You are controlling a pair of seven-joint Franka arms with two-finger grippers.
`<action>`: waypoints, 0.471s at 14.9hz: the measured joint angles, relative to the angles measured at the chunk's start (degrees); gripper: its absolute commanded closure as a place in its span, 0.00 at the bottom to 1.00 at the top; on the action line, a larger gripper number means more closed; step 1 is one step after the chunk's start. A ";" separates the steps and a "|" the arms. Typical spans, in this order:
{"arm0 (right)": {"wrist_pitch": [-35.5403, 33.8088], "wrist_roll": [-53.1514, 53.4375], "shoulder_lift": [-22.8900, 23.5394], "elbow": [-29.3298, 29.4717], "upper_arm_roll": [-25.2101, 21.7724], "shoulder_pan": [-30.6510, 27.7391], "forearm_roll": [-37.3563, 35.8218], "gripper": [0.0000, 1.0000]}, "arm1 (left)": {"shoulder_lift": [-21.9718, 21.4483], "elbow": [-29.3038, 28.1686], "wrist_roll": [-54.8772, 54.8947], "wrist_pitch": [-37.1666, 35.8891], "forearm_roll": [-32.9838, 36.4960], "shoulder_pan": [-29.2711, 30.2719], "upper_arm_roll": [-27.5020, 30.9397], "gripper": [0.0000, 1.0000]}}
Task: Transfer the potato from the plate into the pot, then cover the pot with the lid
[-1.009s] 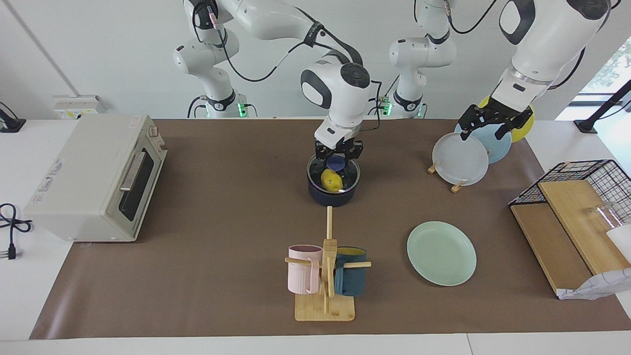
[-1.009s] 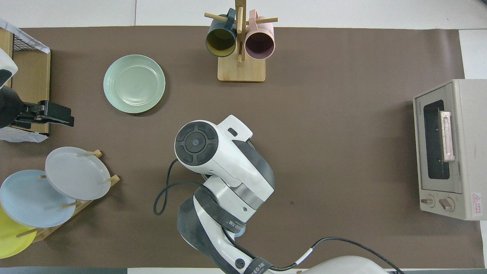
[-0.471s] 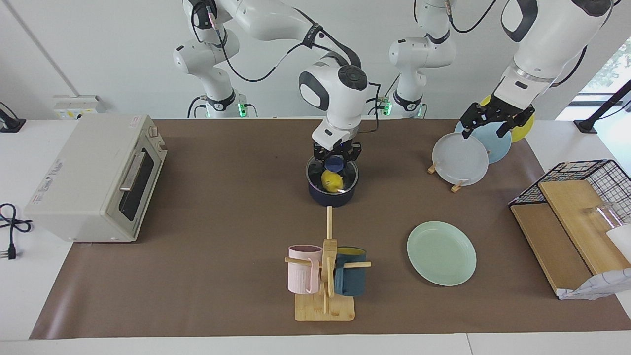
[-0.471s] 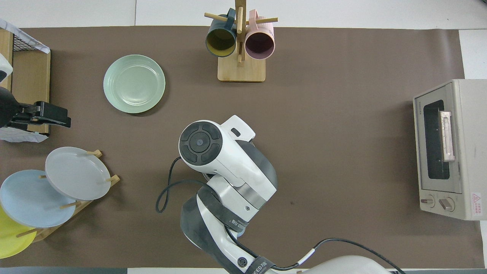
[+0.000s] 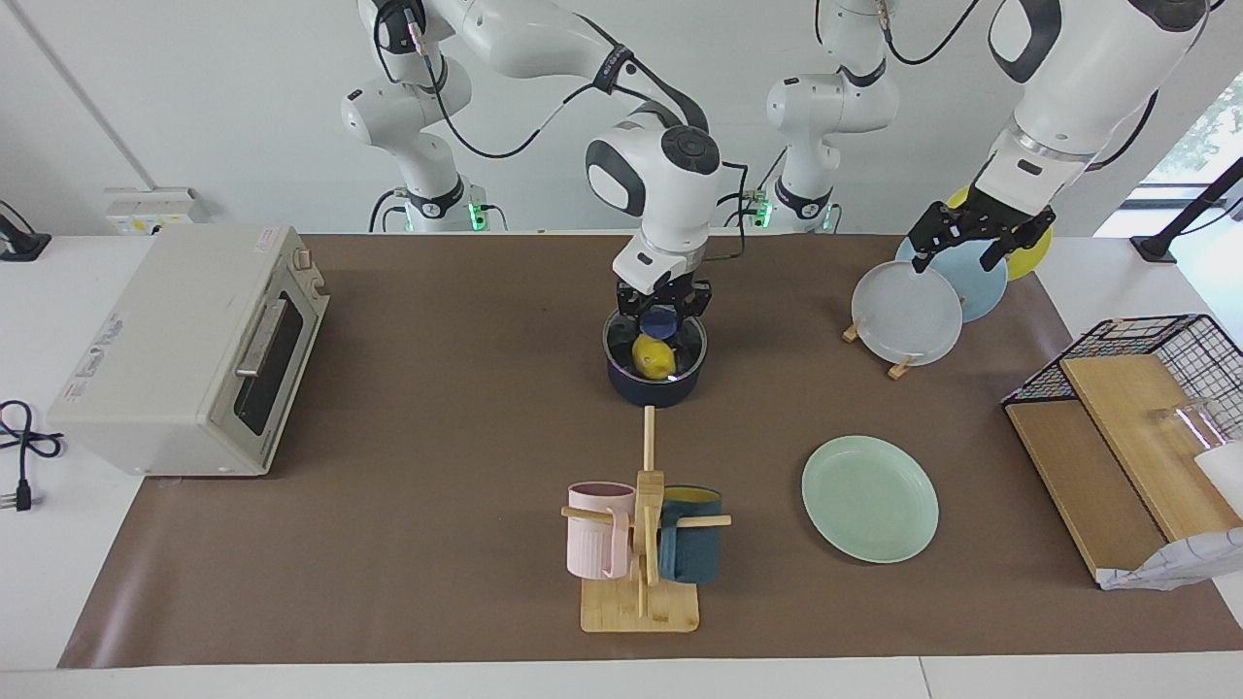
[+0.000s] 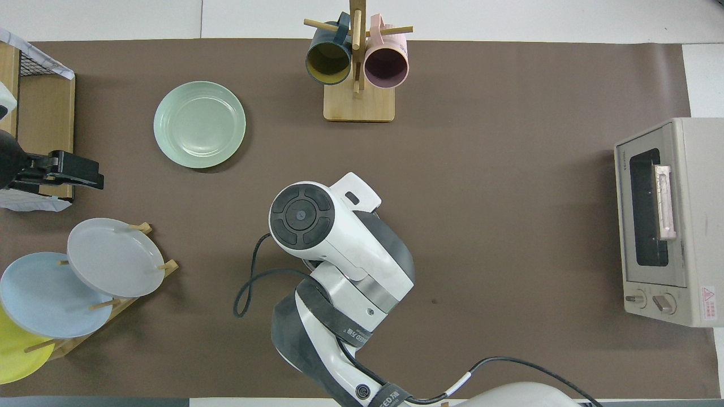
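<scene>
Unmoved since a second ago: right gripper (image 5: 661,313), clamped on the knob of the lid (image 5: 655,346), now seated on the pot (image 5: 655,386). Potato (image 5: 654,356) inside pot. Plate (image 5: 870,498) bare, farther from robots than pot. Left gripper (image 5: 979,238) spread apart, above rack plates (image 5: 906,314).

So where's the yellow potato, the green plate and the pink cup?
potato (image 5: 654,357): facing view, its yellow middle, seen through the lid.
plate (image 5: 870,498): facing view, its flat centre.
pink cup (image 5: 598,532): facing view, its ribbed side.
</scene>
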 measured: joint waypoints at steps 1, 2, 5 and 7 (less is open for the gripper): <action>0.00 0.01 -0.03 -0.05 0.00 -0.03 0.03 0.51 | 0.00 0.00 0.00 -0.01 0.00 0.00 0.00 0.00; 0.01 0.01 -0.08 -0.12 0.00 -0.06 0.04 0.10 | 0.00 0.00 0.00 -0.02 0.00 0.01 0.00 0.00; 1.64 0.01 -0.14 -1.02 -0.01 -0.13 0.05 0.00 | 0.00 0.00 0.00 -0.16 0.00 0.03 0.00 0.00; 2.74 0.01 -0.13 -1.84 -0.03 -0.20 0.04 0.00 | -0.02 0.00 0.00 -0.24 0.00 0.04 0.00 0.00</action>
